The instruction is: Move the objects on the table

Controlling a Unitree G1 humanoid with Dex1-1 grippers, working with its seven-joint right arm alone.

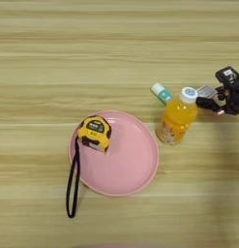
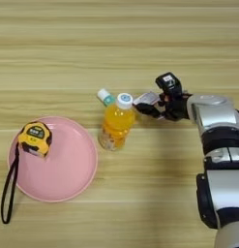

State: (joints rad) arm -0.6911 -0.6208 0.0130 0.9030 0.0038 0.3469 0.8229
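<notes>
Right gripper (image 2: 149,107) beside the orange-juice bottle (image 2: 116,123). The silver forearm (image 2: 213,116) enters from the right edge of the table (image 2: 116,43), and the two black fingers reach leftward, ending just beside the bottle's white cap. A flat white-and-pink box (image 2: 146,98) sits at the fingertips; we judge the fingers closed on it, though the contact itself is partly hidden. If the step in hand is carrying this box, we would advise lifting it clear of the cap before any sideways travel — the bottle stands upright and narrow, and a brush at cap height would likely tip it.

The bottle stands about midway across the table, just off the right rim of the round pink plate (image 2: 67,179). A white-and-teal tube (image 2: 106,97) lies close behind the bottle, toward the far edge; whether they touch we cannot tell. The yellow-black tape measure (image 1: 94,132) rests on the plate's left part — its black strap (image 1: 72,184) trails over the rim onto the wood toward the near edge.
</notes>
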